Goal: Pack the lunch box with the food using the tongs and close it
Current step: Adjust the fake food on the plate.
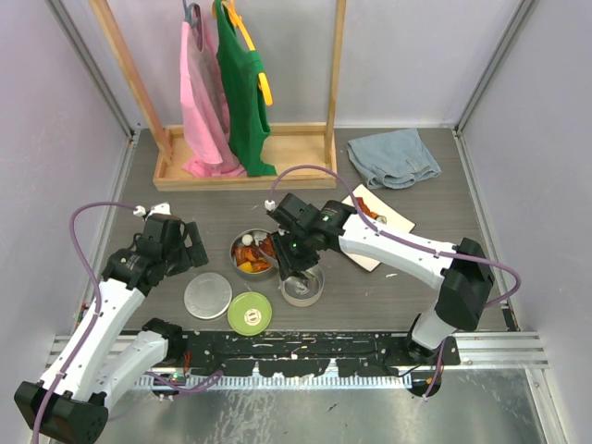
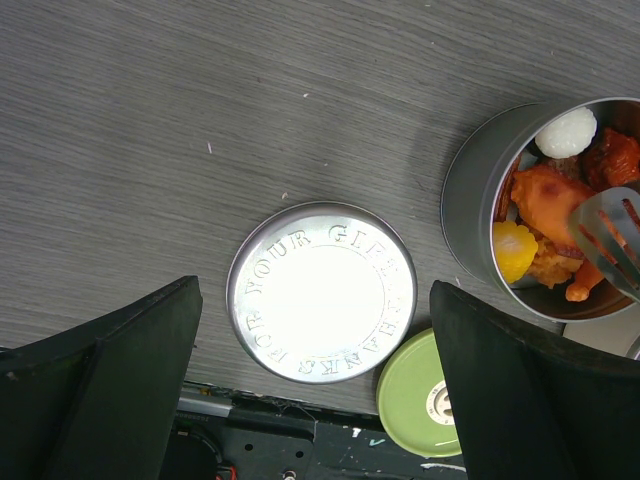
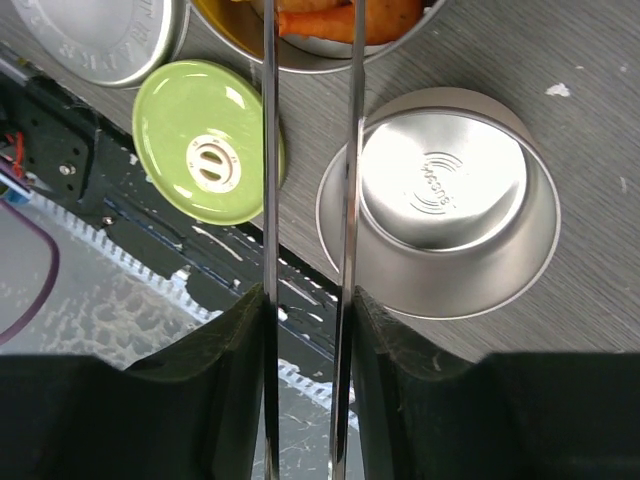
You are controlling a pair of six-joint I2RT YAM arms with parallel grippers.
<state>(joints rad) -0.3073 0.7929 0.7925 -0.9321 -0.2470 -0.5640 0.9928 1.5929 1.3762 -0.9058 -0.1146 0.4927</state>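
Observation:
Two lunch box tins stand side by side. One tin (image 1: 242, 262) holds orange, red and white food (image 2: 545, 200). The other tin (image 3: 440, 200) is empty. Their flat steel lid (image 2: 322, 292) and lime-green lid (image 3: 205, 140) lie on the table nearer the arm bases. My right gripper (image 3: 308, 330) is shut on the tongs (image 3: 268, 200), whose arms run out over the filled tin. A scalloped tongs tip (image 2: 610, 235) hangs over the food there. My left gripper (image 2: 315, 350) stands open above the steel lid and holds nothing.
A light board (image 1: 375, 222) with a few food bits (image 1: 368, 208) lies at the back right. A grey cloth (image 1: 393, 157) sits behind it. A wooden clothes rack (image 1: 240, 171) with pink and green garments stands at the back. Black base rails (image 1: 305, 347) run along the near edge.

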